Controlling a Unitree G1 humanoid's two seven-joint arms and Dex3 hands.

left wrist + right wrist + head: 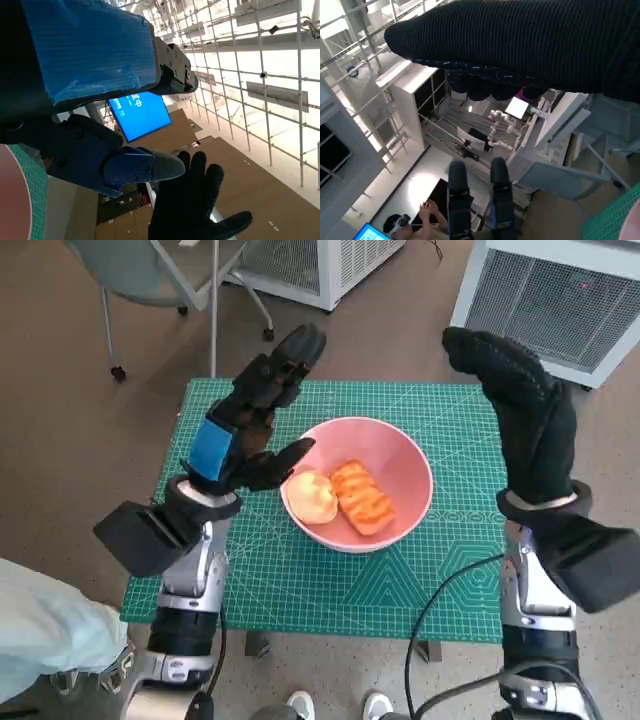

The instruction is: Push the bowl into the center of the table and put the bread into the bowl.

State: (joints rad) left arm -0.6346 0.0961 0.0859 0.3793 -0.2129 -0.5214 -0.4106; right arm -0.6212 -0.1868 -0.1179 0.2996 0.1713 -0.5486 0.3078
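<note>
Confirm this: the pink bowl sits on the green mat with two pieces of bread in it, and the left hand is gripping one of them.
Not quite. In the head view the left hand holds nothing; it is raised beside the pink bowl, fingers apart. Both pieces of bread do lie in the bowl on the green mat.

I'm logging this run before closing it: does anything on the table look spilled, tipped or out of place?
Nothing stands out. The pink bowl sits upright near the middle of the green mat with both breads inside. The left hand and right hand hover empty above the table.
</note>
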